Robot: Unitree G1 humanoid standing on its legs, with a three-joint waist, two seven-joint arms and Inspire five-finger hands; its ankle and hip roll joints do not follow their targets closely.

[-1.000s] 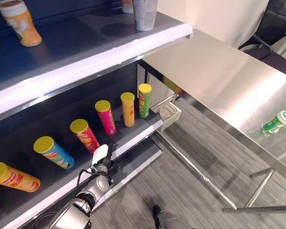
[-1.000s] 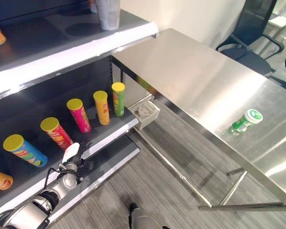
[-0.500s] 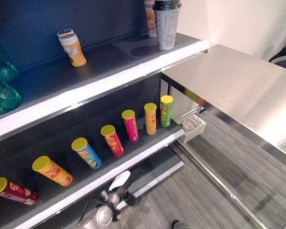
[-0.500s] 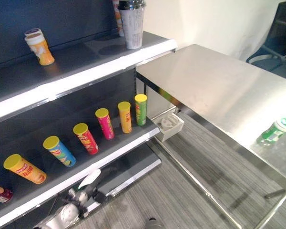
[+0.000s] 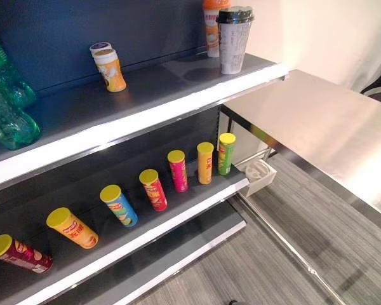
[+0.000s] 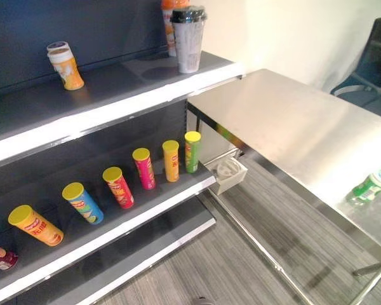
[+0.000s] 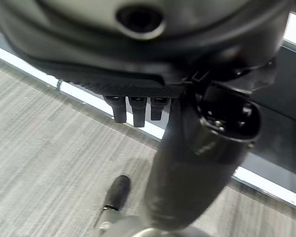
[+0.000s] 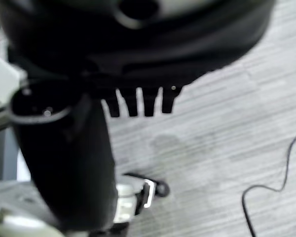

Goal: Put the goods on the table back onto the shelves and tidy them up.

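A green bottle [image 6: 372, 185] with a white cap stands upright on the steel table [image 6: 286, 121], near the table's front edge and well apart from the shelves. The table stands just beside the shelf unit, its near corner close to the end of the upper shelf [image 5: 146, 86]. The upper shelf carries an orange-labelled tub [image 5: 110, 70] upright in front of a second tub, a tall lidded cup [image 5: 233, 39] upright near the shelf's end, an orange container [image 5: 213, 25] just behind the cup, and green plastic bottles [image 5: 6, 108] at the far left. The lower shelf [image 5: 171, 213] holds a row of yellow-lidded tubes standing upright in front of the dark rear panel: a green tube [image 5: 225, 152] nearest the table, then an orange tube [image 5: 205, 162], a pink tube [image 5: 178, 169], a red tube [image 5: 153, 189], a blue tube [image 5: 119, 204], a second orange tube [image 5: 72, 227] and a dark red tube [image 5: 18, 253] at the far left. A small white tray [image 5: 259, 175] hangs at the lower shelf's end, under the table edge. The left hand [image 7: 138, 106] hangs over the grey floor by the shelf base, fingers short-looking and relaxed, holding nothing. The right hand [image 8: 138, 101] hangs over the grey floor [image 8: 227, 148], fingers likewise relaxed and empty.
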